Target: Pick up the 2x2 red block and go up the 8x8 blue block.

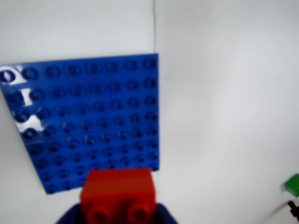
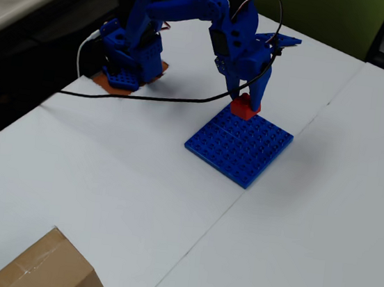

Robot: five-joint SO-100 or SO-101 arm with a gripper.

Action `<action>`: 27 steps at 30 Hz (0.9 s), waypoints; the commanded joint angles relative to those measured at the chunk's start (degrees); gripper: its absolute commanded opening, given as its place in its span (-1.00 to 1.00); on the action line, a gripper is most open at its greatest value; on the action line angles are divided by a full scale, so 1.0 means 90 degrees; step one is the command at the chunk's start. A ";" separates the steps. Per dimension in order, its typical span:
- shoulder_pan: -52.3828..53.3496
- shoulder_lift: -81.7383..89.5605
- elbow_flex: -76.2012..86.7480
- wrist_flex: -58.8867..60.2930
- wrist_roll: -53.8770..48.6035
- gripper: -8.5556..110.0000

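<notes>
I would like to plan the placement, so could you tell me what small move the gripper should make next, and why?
Probably a short move forward over the plate before lowering. The gripper holds the 2x2 red block at an edge of the 8x8 blue block, close to one corner in the overhead view. In the wrist view the studded surface lies mostly ahead of the brick, so moving inward would seat it fully on studs.

The white desk (image 2: 322, 222) is covered by sheets meeting at thin seams. The flat square blue studded plastic baseplate (image 2: 239, 146) lies directly on it, beside one seam. The blue arm base (image 2: 125, 72) stands near the far edge. A brown cardboard box (image 2: 43, 269) sits at the near edge. A black cable (image 2: 148, 98) trails across the surface.
</notes>
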 commanded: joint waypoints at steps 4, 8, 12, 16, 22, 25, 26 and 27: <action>-0.0049 0.0059 -0.0293 -0.0049 -0.1338 -0.82; 0.0010 0.0068 -0.0293 -0.0078 -0.1543 -0.82; 0.0029 0.0156 -0.0293 -0.0068 -0.1621 -0.82; 0.0049 0.0234 -0.0293 0.0107 -0.1699 -0.83; 0.0068 0.0283 -0.0293 0.0186 -0.1758 -0.82; 0.0049 0.0273 -0.0293 0.0176 -0.1709 -0.82; 0.0039 0.0273 -0.0293 0.0166 -0.1699 -0.82; 0.0029 0.0264 -0.0293 0.0156 -0.1689 -0.82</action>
